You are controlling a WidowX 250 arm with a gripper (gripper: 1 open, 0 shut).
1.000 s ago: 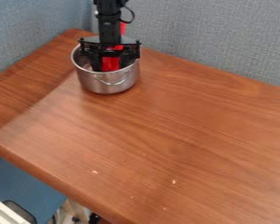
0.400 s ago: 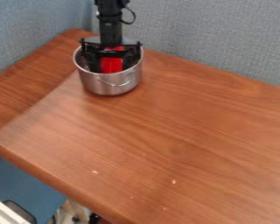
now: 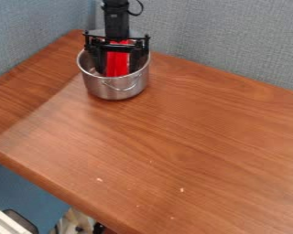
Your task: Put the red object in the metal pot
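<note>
the gripper [image 3: 117, 42] hangs right over the metal pot [image 3: 111, 77], pointing straight down with its jaws spread wide and holding nothing. the red object [image 3: 116, 64] stands on end inside the pot, leaning on the far wall, its top poking up between the open jaws. the pot sits near the back corner of the wooden surface [image 3: 174, 137]. to my eye the placing is done; what's left is pulling away cleanly. lift straight up, jaws wide, so nothing snags the bar or nudges the pot's rim.
</note>
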